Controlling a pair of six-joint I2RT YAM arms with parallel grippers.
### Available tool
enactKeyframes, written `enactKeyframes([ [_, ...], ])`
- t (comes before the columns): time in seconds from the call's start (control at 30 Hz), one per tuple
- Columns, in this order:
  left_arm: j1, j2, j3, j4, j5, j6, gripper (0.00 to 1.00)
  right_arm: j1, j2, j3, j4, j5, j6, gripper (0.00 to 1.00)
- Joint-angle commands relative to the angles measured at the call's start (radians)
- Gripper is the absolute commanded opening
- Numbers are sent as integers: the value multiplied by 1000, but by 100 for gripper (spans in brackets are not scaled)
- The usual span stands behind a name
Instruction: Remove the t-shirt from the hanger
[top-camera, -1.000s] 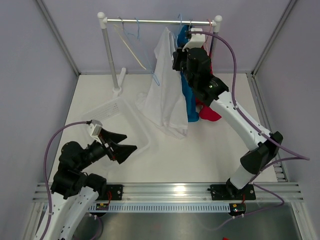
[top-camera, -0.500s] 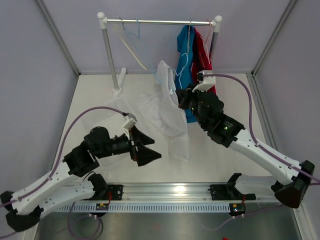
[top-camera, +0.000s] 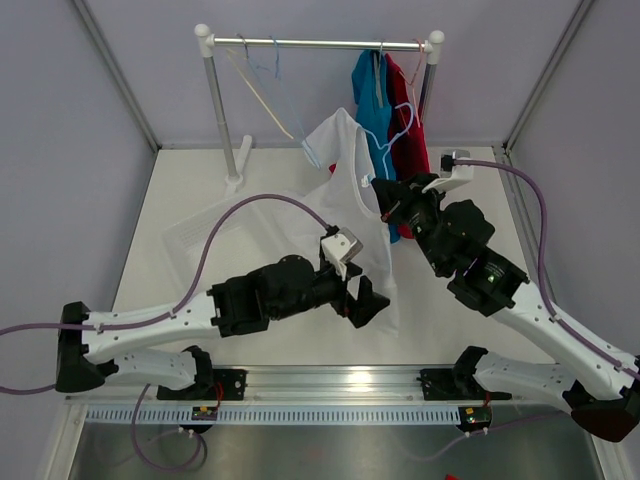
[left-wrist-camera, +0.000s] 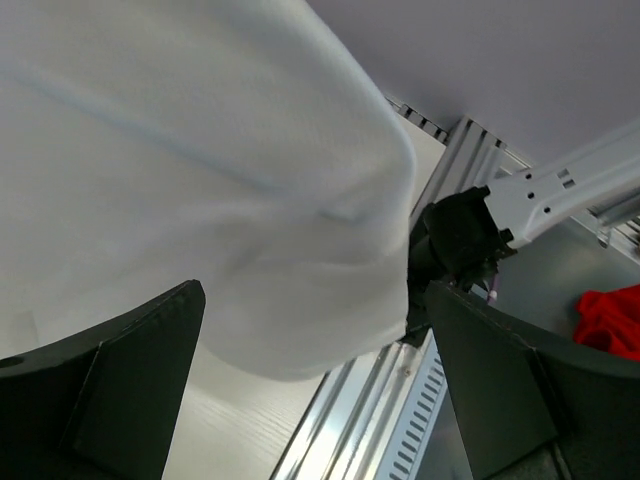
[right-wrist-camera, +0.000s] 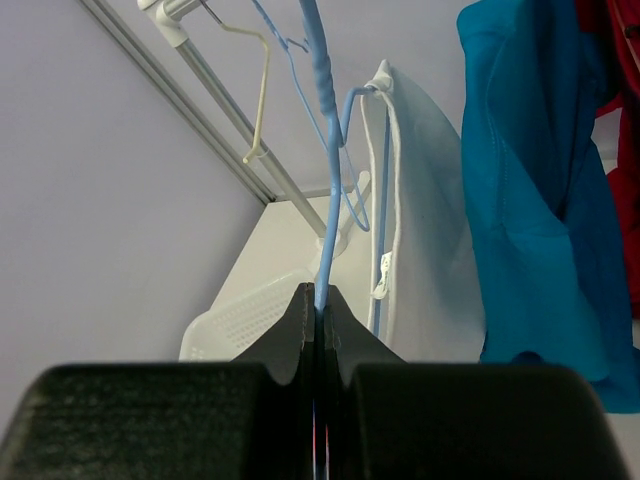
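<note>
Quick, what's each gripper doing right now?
Left gripper: open at the white t-shirt, gripping nothing.
Right gripper: shut on the blue hanger.

Top view looks steeply down from high behind; both wrist views sit close, all three sharing the t-shirt (top-camera: 342, 185).

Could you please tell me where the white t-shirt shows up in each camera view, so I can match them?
Top external: the white t-shirt is at centre.
Left wrist: it fills the upper left.
Right wrist: right of centre, on the blue hanger that the shut right pincer grips.
Shared landmark: the red garment, in the top external and right wrist views.
</note>
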Motion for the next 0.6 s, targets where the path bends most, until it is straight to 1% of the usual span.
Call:
enactKeyframes([
  [0.0,-7,58,82,104,-125,42,99,15,-39,-1,27,-13,36,0],
  [0.07,-7,95,104,104,-140,51,99,15,-49,1,25,-25,36,0],
  [0.13,-9,114,113,140,-111,54,94,15,-59,2,24,-28,35,0],
  [0.17,-12,122,114,148,-102,56,87,15,-61,2,22,-28,33,0],
  [0.2,-18,135,119,150,-97,59,58,15,-61,4,21,-30,32,0],
  [0.23,-21,140,119,150,-99,62,43,15,-61,7,19,-31,32,0],
  [0.27,-24,143,116,150,-100,59,32,15,-62,8,21,-34,26,0],
  [0.3,-25,137,110,148,-100,53,23,15,-64,14,24,-33,19,0],
  [0.33,-28,129,90,148,-94,48,11,15,-63,19,28,-31,4,0],
  [0.43,-50,100,43,146,-76,33,0,15,-41,53,42,-19,-42,0],
  [0.5,-65,86,15,145,-67,17,0,13,-10,86,42,-18,-63,0],
  [0.53,-71,74,-13,145,-50,13,0,15,-1,94,92,-19,-86,0],
  [0.57,-74,71,-27,145,-44,-2,0,13,23,103,105,-18,-99,0],
])
